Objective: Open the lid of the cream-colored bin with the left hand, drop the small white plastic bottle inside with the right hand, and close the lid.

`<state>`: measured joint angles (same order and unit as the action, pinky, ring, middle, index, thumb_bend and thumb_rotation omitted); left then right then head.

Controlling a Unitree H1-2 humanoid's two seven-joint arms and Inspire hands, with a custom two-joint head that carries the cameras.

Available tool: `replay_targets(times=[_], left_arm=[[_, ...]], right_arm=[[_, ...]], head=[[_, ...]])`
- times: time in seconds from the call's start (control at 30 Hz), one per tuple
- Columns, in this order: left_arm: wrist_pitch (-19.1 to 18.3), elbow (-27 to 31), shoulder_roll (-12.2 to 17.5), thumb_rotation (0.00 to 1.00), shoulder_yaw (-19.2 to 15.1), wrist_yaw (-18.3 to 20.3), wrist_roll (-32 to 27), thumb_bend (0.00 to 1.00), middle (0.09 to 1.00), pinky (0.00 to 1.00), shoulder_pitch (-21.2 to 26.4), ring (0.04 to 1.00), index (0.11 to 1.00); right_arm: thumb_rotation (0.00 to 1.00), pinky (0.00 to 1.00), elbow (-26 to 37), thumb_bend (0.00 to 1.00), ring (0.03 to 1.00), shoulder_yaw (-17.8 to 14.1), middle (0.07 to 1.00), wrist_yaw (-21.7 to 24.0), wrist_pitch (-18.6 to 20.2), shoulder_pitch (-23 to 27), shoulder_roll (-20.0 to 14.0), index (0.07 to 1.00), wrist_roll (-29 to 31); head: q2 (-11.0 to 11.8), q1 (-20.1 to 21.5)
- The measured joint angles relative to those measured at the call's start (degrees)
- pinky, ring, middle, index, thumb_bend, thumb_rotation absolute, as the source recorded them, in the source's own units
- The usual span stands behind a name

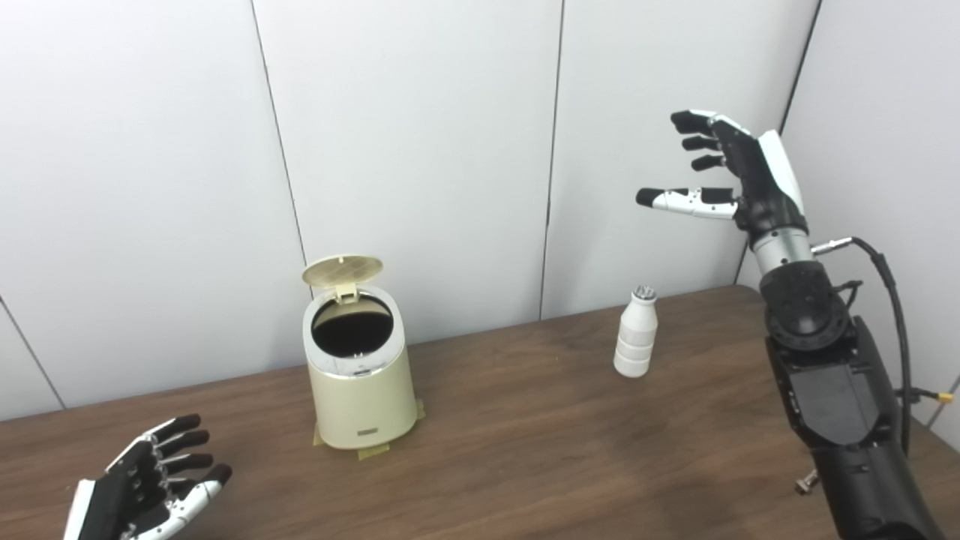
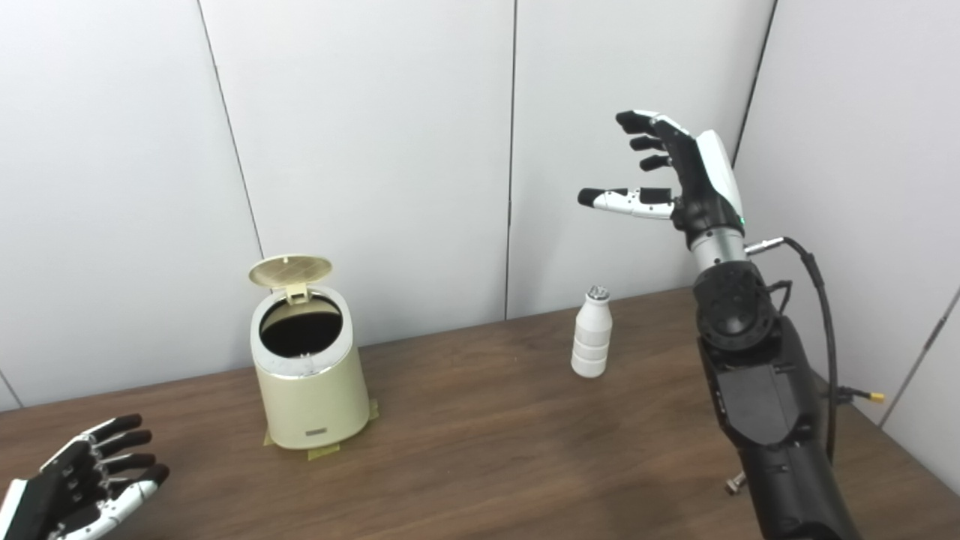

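Note:
The cream-colored bin [image 1: 364,390] stands on the brown table left of centre. Its round lid [image 1: 343,271] is flipped up at the back and the dark inside shows. The small white plastic bottle [image 1: 636,334] stands upright on the table toward the back right. My right hand [image 1: 731,169] is open and empty, raised high above and to the right of the bottle, apart from it. My left hand [image 1: 154,484] is open and empty, low over the table's front left, well left of and nearer than the bin.
The brown wooden table [image 1: 525,435] is backed by white wall panels [image 1: 420,150] close behind the bin and the bottle. Yellow tape pieces [image 1: 373,451] lie under the bin's base. A small metal bolt [image 1: 805,484] lies beside my right forearm.

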<state>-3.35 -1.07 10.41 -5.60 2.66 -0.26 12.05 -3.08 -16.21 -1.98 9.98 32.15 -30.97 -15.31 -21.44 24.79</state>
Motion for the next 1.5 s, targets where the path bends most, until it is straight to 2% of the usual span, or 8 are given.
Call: replay_targets(times=[0.27,0.47,0.6,0.8,0.93,1.13,1.37,1.5], left_arm=[[-0.6,0.2,0.7,0.0,0.1,0.5,-0.3,0.59,0.727,0.54,0.0,0.661,0.775],[-0.8,0.6,0.7,0.0,0.2,0.9,-0.6,0.59,0.726,0.53,0.1,0.652,0.771],[-1.9,1.3,0.7,0.0,0.2,1.2,-0.5,0.58,0.741,0.54,0.1,0.67,0.781],[-2.6,1.9,0.9,0.0,0.2,1.7,-0.5,0.57,0.738,0.55,0.2,0.674,0.783],[-3.6,2.6,1.0,0.0,0.1,1.8,-0.6,0.56,0.743,0.56,0.1,0.68,0.786],[-3.8,3.1,1.0,0.0,0.2,2.1,-0.5,0.56,0.738,0.54,0.2,0.668,0.776],[-4.6,3.7,1.0,0.0,0.3,2.0,-0.2,0.56,0.735,0.53,0.2,0.663,0.773],[-4.8,3.9,1.0,0.0,0.3,2.0,-0.1,0.55,0.738,0.54,0.2,0.673,0.779]], right_arm=[[0.4,0.76,-1.5,0.85,0.831,-0.2,0.899,2.4,0.7,-9.0,0.1,0.906,6.3],[0.43,0.76,-1.1,0.92,0.824,0.7,0.904,3.5,1.0,-10.7,0.1,0.941,7.7],[0.31,0.76,-1.3,0.89,0.853,0.7,0.914,4.3,1.2,-11.9,1.0,0.956,10.2],[0.29,0.76,-2.1,0.81,0.858,1.5,0.931,4.7,1.6,-14.4,2.4,0.952,10.7],[0.22,0.75,-4.6,0.8,0.823,1.6,0.899,4.4,1.4,-14.9,2.6,0.926,10.8],[0.14,0.79,-9.1,0.76,0.848,1.8,0.906,3.1,0.5,-14.8,3.6,0.926,10.8],[0.17,0.78,-11.9,0.76,0.861,2.7,0.905,1.2,0.5,-13.1,4.2,0.925,9.9],[0.15,0.77,-13.4,0.76,0.847,3.3,0.899,0.2,0.3,-11.8,4.2,0.905,9.4]], head=[[-0.2,0.6],[-0.4,0.8],[-0.5,0.9],[-0.9,0.9],[-1.0,1.0],[-1.1,1.1],[-1.3,1.0],[-1.2,1.0]])
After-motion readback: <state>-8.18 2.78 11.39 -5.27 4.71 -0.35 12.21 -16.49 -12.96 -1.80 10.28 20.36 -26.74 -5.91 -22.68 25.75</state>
